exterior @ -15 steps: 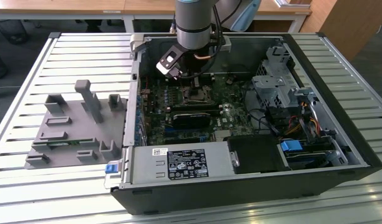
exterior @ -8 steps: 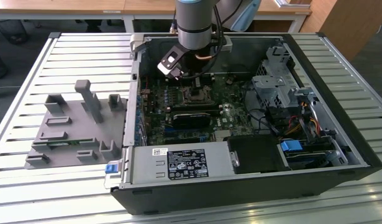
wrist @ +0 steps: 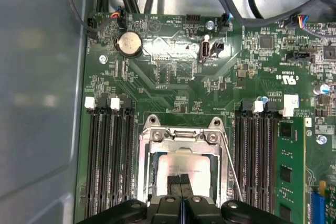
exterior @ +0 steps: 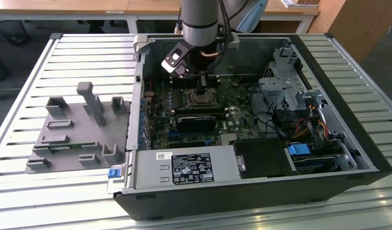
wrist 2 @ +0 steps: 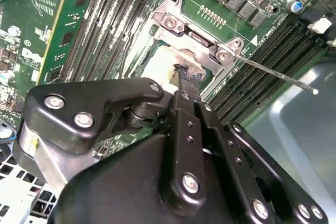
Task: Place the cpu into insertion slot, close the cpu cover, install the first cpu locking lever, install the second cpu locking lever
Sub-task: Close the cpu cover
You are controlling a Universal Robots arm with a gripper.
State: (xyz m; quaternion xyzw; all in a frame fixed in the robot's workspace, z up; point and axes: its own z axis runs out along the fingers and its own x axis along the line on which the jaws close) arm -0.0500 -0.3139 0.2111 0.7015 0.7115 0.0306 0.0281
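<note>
Where closed jaws point, cpu [wrist: 176, 165] just beneath

The small, flat, square cpu [wrist: 198, 165] with a pale silvery metal top sat level in the square, dark, metal-rimmed insertion slot [exterior: 199, 97]. The thin silvery square-frame cpu cover [wrist: 181, 141] lay down over it, and the chip's top showed through the middle opening. One thin silvery wire locking lever [wrist 2: 278, 76] slanted away from the cover's corner, its tip free and not latched.
</note>
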